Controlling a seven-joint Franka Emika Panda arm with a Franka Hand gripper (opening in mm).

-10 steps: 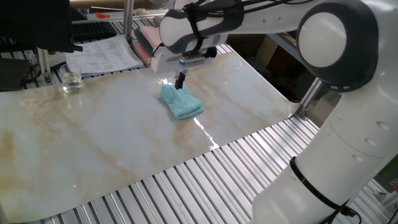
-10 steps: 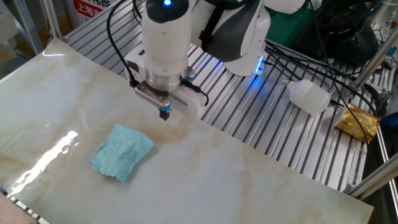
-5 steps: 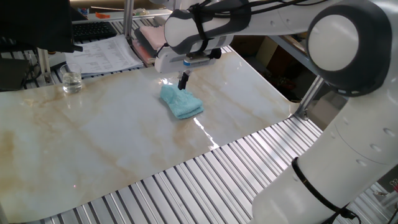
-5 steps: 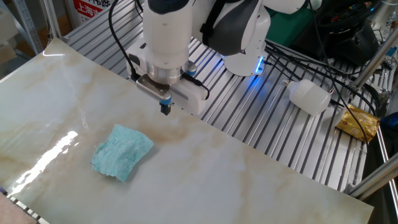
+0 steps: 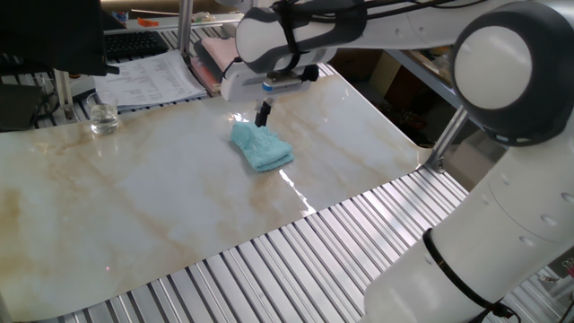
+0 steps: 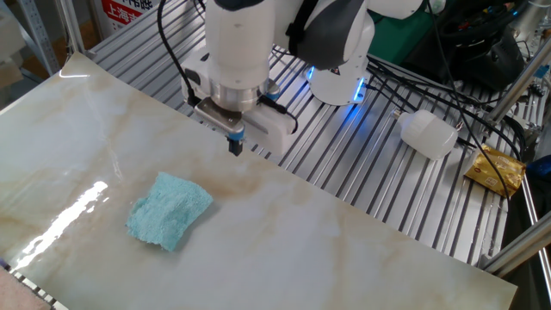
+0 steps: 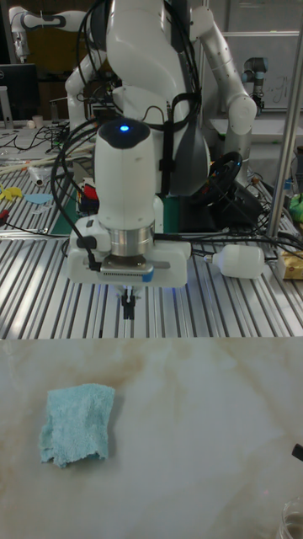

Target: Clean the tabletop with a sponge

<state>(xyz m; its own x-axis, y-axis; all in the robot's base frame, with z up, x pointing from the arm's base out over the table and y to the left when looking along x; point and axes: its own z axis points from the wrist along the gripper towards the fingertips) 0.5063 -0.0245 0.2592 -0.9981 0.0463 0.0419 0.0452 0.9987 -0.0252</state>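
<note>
**Gripper lifted off the teal sponge, near the sheet's edge**

A small clear glass (image 5: pixel 104 118) stands at the far left corner of the glossy cream-white marble-look tabletop (image 5: pixel 134 197), with a stack of printed papers (image 5: pixel 148 79) just behind it. On the ribbed grey metal slats (image 6: pixel 362 164) beside the sheet lie a white light bulb on its side (image 6: pixel 428 134) and a crinkled gold foil packet (image 6: pixel 497 170), both well apart from the sponge. Black cables (image 6: pixel 448 95) trail across the slats near the arm's base. None of these lies between the gripper and the sponge.

The crumpled teal sponge cloth (image 6: pixel 170 209) lies flat on the tabletop, toward one side of it, with nothing touching it. A bright glare streak (image 6: pixel 73 211) runs just beside it. Broad bare sheet extends away from the sponge on the side toward the glass and toward the near slats; faint brown streaks cross that area.

The white arm's two-finger gripper (image 6: pixel 235 144) hangs above the border where the sheet meets the slats, clear of the sponge. Its dark fingers appear pressed together with nothing between them.

Against the pictures of a second ago, the gripper has risen and drifted away from the sponge toward the slats; in the other fixed view it now sits higher and farther right. The sponge, glass, bulb and packet lie where they did.
</note>
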